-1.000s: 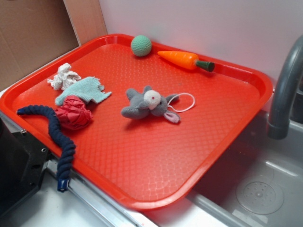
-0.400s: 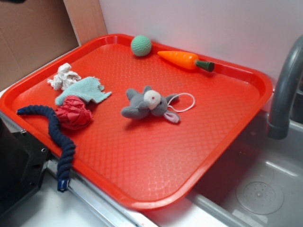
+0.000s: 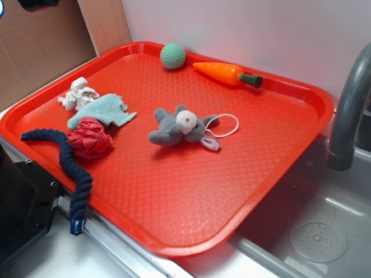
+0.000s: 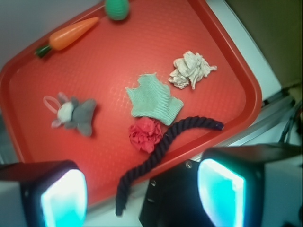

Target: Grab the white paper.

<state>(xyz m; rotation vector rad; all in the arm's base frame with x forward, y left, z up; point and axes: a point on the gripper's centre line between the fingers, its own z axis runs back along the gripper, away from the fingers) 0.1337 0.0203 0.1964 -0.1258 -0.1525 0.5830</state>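
The white paper (image 3: 79,94) is a small lumpy wad at the left side of the red tray (image 3: 272,168), just above the pale teal cloth (image 3: 104,111). In the wrist view the white paper (image 4: 191,69) lies right of center, beyond the teal cloth (image 4: 152,99). My gripper (image 4: 142,196) is open and empty, held high above the tray's near-left edge; its two teal pads (image 4: 64,198) frame the bottom of the wrist view. In the exterior view only a dark bit of the gripper (image 3: 37,3) shows at the top left corner.
A crumpled red paper ball (image 3: 90,138) and a dark blue rope (image 3: 69,165) lie near the tray's left front. A grey plush mouse (image 3: 179,128) is at center, a green ball (image 3: 173,55) and an orange carrot (image 3: 226,73) at the back. A grey faucet (image 3: 348,110) and a sink are at right.
A dark part of the gripper has come into the exterior view at the top left corner. The things on the tray have not moved.
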